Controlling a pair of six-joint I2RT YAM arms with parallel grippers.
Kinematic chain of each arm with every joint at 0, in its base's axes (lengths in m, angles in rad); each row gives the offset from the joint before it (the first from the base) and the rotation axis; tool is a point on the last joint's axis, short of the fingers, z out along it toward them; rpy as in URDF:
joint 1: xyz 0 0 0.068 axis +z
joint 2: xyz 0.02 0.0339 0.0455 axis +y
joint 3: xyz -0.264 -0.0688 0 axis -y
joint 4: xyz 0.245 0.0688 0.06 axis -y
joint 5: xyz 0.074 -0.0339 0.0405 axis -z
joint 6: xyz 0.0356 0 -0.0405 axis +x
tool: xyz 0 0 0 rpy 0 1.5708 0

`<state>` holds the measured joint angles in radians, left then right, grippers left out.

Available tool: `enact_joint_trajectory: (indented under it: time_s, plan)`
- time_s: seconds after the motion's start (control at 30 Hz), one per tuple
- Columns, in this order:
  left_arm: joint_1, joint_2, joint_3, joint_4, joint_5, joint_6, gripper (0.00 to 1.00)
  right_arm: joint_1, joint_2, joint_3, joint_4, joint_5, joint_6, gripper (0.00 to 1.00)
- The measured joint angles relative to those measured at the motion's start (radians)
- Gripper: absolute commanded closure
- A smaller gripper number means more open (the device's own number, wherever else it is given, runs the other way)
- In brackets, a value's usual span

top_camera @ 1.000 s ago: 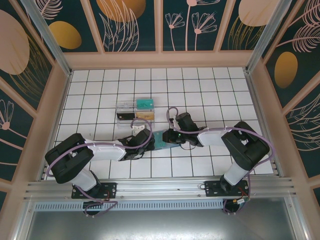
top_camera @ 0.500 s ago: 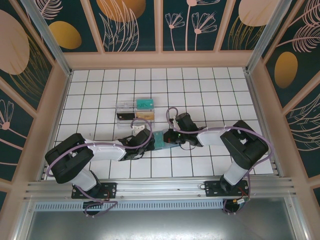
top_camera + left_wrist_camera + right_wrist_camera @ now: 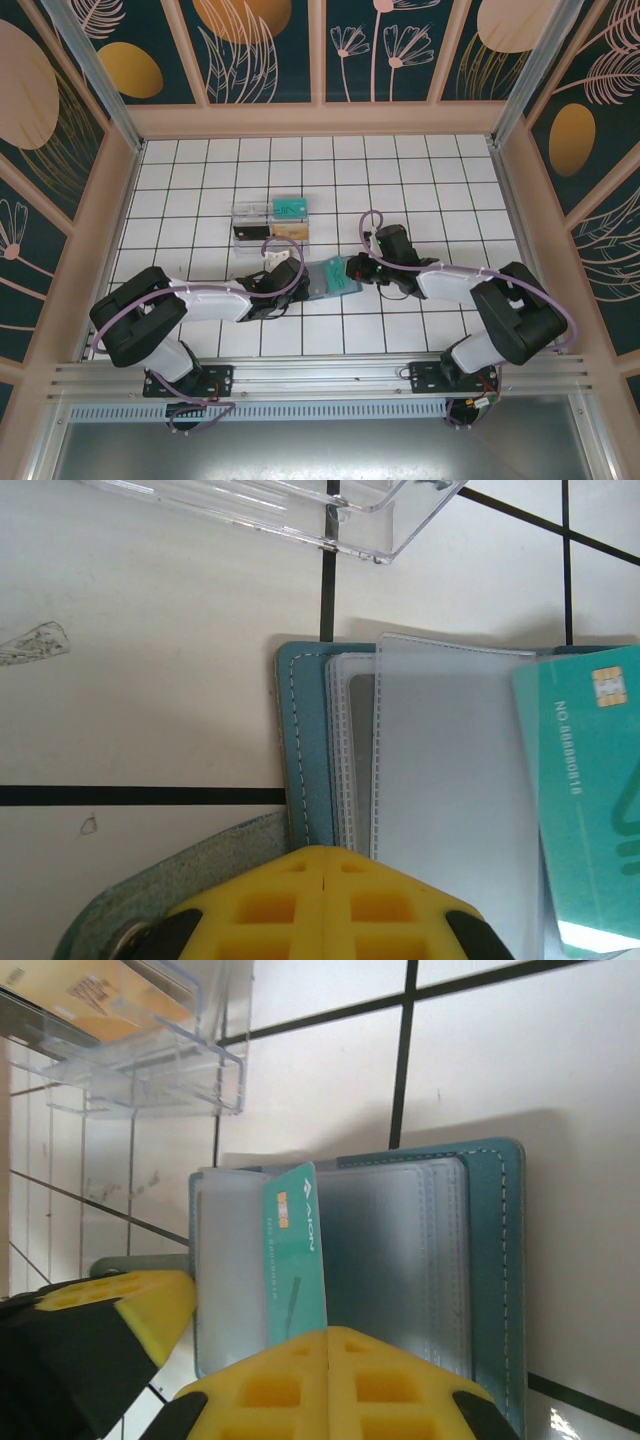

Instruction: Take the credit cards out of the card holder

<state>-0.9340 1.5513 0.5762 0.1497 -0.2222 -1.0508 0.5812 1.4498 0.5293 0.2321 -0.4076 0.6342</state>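
Compared with a second ago, the right arm (image 3: 450, 282) is sitting farther toward 3 o'clock in the overhead view. A teal plastic credit card (image 3: 295, 1260) with a gold chip is now sticking partly out of the flat slate-blue bifold card holder (image 3: 492, 1260).

The right fingers (image 3: 265, 1390) are pinching that card's long edge. Its long axis is running roughly from 12 to 6 o'clock overhead, but the card is lying at 9 o'clock from them, in line with a straight pull. The right arm is plainly the nearer one.

The left fingers (image 3: 275, 915) are pressed together on the holder's 9 o'clock edge, seemingly clamping the soft material against the white tiled tabletop (image 3: 400, 170).

A clear plastic box (image 3: 268, 220) is standing just beside the holder at 11 o'clock, off the pull line. It is holding a second teal card (image 3: 289, 208), an orange-tan card (image 3: 291, 231) and a black card (image 3: 247, 233). Nothing is blocking the way toward 3 o'clock.
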Motion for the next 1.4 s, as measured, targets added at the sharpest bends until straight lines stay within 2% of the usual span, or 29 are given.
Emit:
enact_joint_trajectory:
  time_s: [0.4,0.6,0.73,1.07,1.13,1.4]
  plan:
    - [0.0,-0.026,0.0,-0.049,0.001,0.004,1.0,0.017,-0.041,-0.003,-0.008,-0.005,-0.016,1.0]
    - [0.0,-0.025,0.0,-0.051,0.002,0.004,1.0,0.057,0.012,-0.001,0.0,-0.002,-0.023,1.0]
    - [0.004,-0.025,0.0,-0.057,-0.005,0.008,1.0,0.061,0.056,0.008,0.004,0.02,-0.024,0.9]
    - [0.005,-0.025,0.001,-0.053,0.001,0.011,1.0,0.095,0.084,0.042,0.005,0.005,-0.026,0.85]
    - [0.005,-0.025,0.001,-0.053,0.001,0.011,1.0,0.095,0.084,0.043,0.006,0.005,-0.025,0.81]
    - [0.005,-0.027,0.001,-0.057,0.0,0.011,1.0,0.095,0.084,0.043,0.004,0.006,-0.026,0.75]
